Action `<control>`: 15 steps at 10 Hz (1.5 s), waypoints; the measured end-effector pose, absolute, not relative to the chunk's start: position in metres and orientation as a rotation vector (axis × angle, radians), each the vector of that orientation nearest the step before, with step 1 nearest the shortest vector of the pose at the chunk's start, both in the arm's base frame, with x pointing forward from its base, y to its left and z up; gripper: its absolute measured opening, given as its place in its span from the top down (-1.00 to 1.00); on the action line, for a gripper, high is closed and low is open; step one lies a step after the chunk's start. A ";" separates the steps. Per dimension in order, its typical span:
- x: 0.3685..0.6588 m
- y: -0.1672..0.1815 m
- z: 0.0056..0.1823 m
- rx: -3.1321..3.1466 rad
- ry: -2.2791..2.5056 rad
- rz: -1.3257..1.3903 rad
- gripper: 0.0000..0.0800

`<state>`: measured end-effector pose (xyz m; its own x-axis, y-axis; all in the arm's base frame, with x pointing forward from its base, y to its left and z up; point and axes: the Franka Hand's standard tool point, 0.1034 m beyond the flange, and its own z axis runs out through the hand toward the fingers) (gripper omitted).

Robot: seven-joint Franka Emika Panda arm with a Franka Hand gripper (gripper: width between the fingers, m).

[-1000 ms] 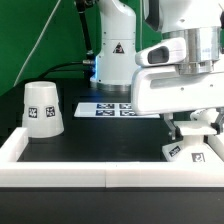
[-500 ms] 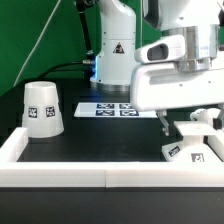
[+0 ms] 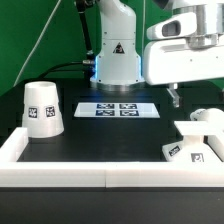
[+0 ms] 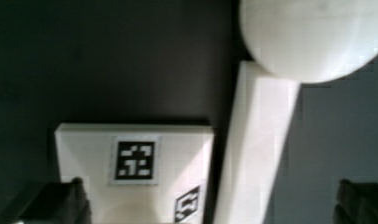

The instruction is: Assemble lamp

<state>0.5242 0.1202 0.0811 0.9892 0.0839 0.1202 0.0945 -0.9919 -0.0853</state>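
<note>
The pincer (image 4: 212, 200) hung wide open and empty above the base (image 3: 188, 152). The base sat against the worktop's (image 3: 110, 140) front rim (image 3: 100, 176), with the bulb (image 3: 207, 122) just beside it. The shade (image 3: 41, 108) stood well apart, with open worktop between.

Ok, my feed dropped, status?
Status: gripper open, empty, above base; bulb near base; shade apart, exterior view's left. Nothing in the way.
</note>
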 end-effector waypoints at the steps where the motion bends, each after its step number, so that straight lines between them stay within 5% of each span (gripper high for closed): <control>1: 0.518 0.137 0.083 -3.039 -0.129 -0.174 -0.75; 3: 0.508 0.166 0.074 -3.035 -0.190 -0.159 -0.75; 9: 0.508 0.152 0.069 -3.039 -0.323 -0.137 -0.75; 15: 0.489 0.155 0.067 -3.025 -0.292 0.502 -0.75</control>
<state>0.4885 0.1548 0.0673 0.9289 0.1960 -0.3141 0.1761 -0.9802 -0.0907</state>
